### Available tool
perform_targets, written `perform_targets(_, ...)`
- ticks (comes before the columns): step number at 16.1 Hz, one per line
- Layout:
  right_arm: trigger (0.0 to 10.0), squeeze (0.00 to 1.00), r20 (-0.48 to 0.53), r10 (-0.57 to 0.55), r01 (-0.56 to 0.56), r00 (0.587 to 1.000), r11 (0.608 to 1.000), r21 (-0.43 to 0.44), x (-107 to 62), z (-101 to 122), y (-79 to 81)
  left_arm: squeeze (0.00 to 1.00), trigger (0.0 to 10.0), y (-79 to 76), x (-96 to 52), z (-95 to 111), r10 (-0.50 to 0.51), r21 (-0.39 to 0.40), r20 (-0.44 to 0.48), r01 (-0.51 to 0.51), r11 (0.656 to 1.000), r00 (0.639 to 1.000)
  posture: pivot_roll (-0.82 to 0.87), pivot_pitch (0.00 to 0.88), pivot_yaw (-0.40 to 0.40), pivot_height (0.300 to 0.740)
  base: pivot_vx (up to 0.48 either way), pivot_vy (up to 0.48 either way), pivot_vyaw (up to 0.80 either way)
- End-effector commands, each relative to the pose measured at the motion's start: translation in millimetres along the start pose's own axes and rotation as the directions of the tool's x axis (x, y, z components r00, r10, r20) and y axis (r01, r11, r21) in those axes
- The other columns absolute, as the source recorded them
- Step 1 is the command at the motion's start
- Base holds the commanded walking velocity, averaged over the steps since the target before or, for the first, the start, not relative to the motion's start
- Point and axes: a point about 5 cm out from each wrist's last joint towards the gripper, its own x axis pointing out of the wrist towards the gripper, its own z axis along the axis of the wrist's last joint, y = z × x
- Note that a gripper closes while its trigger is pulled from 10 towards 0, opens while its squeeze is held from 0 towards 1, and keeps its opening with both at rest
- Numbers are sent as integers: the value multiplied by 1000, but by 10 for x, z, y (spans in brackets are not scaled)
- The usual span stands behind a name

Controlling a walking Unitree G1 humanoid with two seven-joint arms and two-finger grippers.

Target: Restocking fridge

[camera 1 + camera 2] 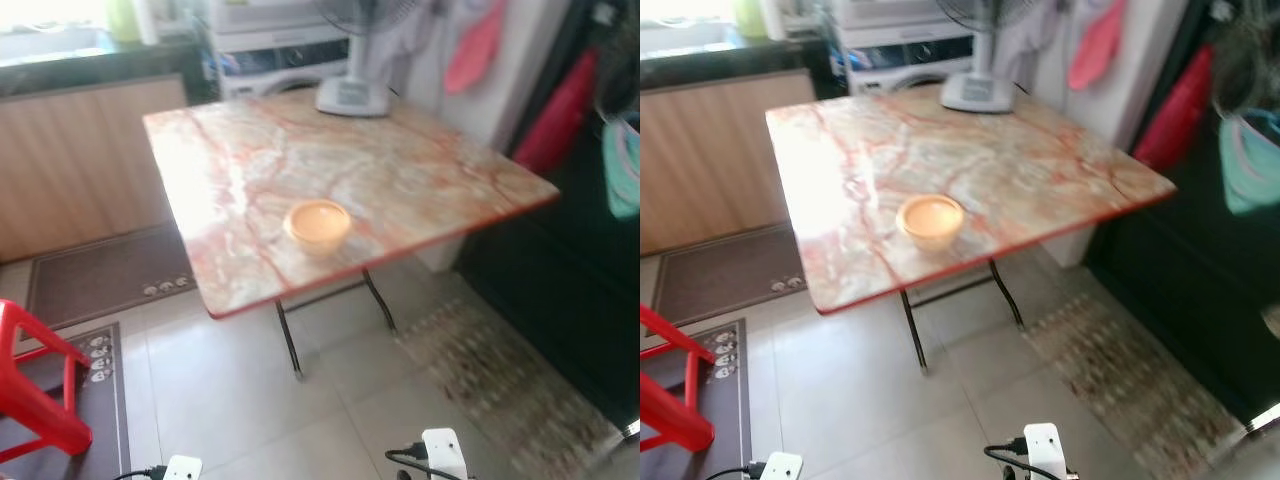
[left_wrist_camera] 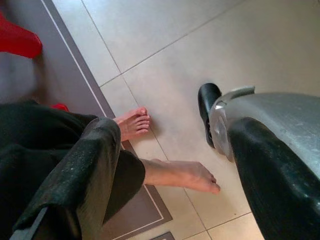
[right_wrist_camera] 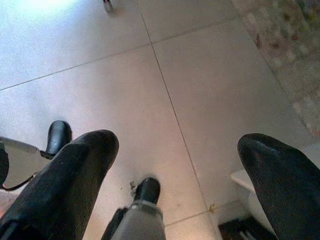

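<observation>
An orange bowl [image 1: 318,225] sits near the front edge of a marble-patterned folding table [image 1: 400,170]. To the right stands a dark, tall body [image 1: 580,260] that may be the fridge, with cloths hanging on it. Both arms hang low by my legs, far from the table. My left gripper [image 2: 172,135] points at the tiled floor, its fingers [image 2: 95,170] wide apart and empty. My right gripper [image 3: 177,140] is likewise open over the floor, with nothing between its fingers [image 3: 70,180].
A person's bare feet [image 2: 182,175] stand on the tiles close to my left gripper. A red plastic stool [image 1: 35,385] and brown mats [image 1: 100,275] lie to the left. A fan [image 1: 355,90] stands at the table's back. A patterned rug [image 1: 500,385] lies before the dark body.
</observation>
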Motion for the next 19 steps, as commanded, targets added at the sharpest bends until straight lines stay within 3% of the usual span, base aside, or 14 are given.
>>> perform_targets(1, 10000, 0, 11, -2, 2, 1000, 1000, -20, 2, 29, -16, 0, 10000, 22, -2, -18, 8, -1, -11, -8, 1000, 1000, 55, 0, -14, 740, 0, 0, 800)
perform_targets(3, 10000, 0, 17, -5, 5, 1000, 1000, -14, 1, 37, -31, 0, 10000, 19, -2, -19, 7, -1, -11, -7, 1000, 1000, 55, 0, -14, 740, 242, 0, 800)
perform_targets(4, 10000, 0, 17, -10, 10, 1000, 1000, 14, -2, 30, -44, 0, 10000, 17, -2, -21, 6, 0, -12, -6, 1000, 1000, 55, 0, -13, 740, 0, 0, 0)
perform_targets(9, 10000, 0, 14, 2, -2, 1000, 1000, -8, 2, 28, -8, 0, 10000, 10, -4, -32, 6, 2, -14, -6, 1000, 1000, 56, 0, -14, 740, 193, 0, 0)
perform_targets(13, 10000, 0, 13, -1, 1, 1000, 1000, -7, 0, 17, -8, 0, 10000, -4, -2, -20, 6, 0, -9, -6, 1000, 1000, 57, 0, -15, 740, 61, 0, 703)
perform_targets(19, 10000, 0, 11, 2, -2, 1000, 1000, 7, 1, 15, 0, 0, 10000, -2, -3, -21, 6, 0, -9, -6, 1000, 1000, 59, 0, -15, 740, 257, 0, 0)
